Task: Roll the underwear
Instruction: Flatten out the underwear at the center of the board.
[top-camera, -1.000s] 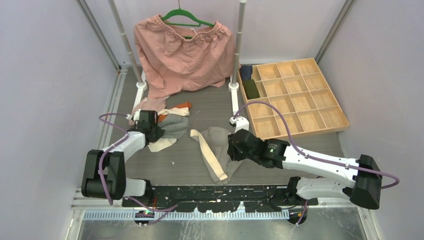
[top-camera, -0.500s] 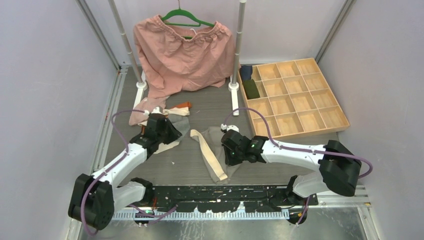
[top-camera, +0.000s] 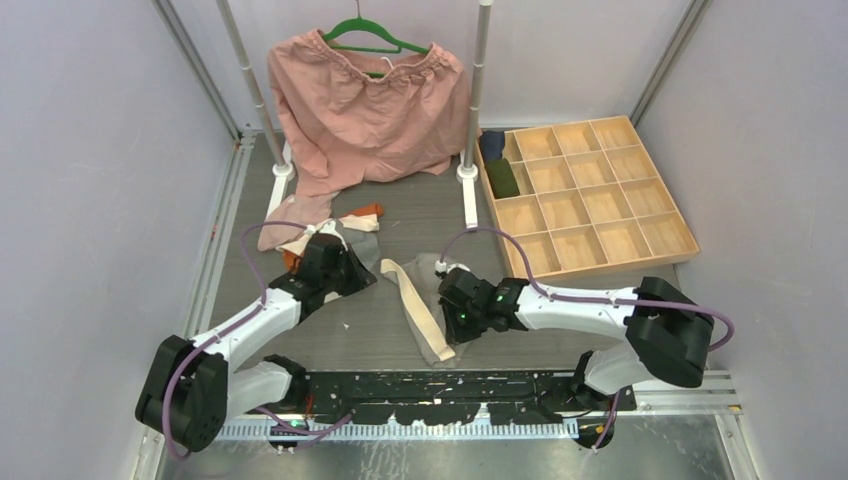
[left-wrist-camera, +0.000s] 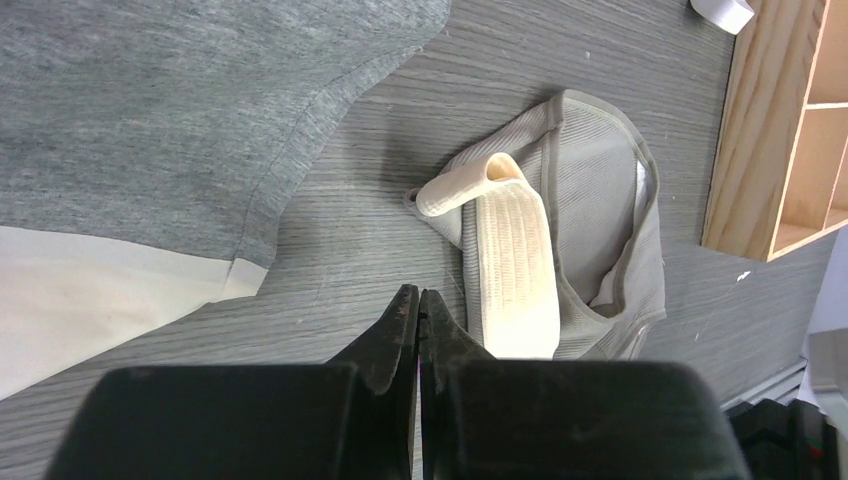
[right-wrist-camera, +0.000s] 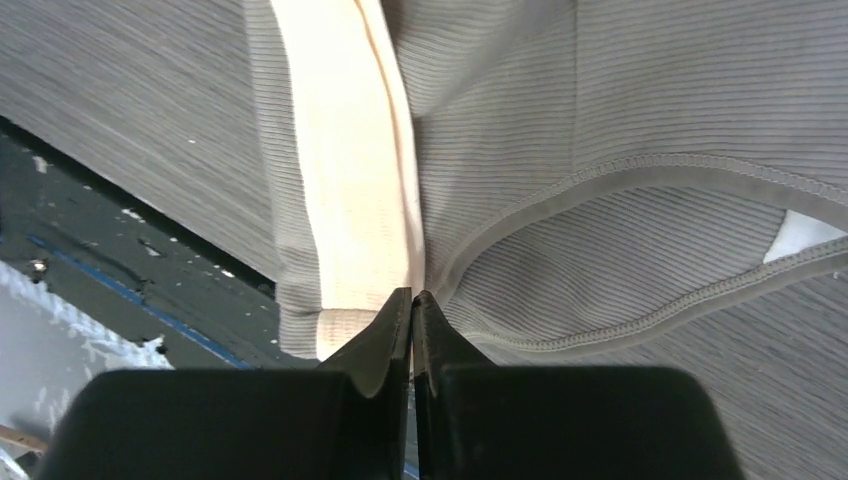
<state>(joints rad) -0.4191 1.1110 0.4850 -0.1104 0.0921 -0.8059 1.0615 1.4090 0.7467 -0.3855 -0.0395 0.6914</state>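
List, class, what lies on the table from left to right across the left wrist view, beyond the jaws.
Smooth grey cloth underwear with a cream band → ribbed grey-beige underwear with a cream waistband → light wooden compartment tray.

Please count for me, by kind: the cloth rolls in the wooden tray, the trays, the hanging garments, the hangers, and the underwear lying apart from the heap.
cloth rolls: 2 (navy roll, dark green roll)
wooden tray: 1
salmon-pink garment, hanging: 1
green hanger: 1
ribbed underwear apart from the heap: 1
Total: 6
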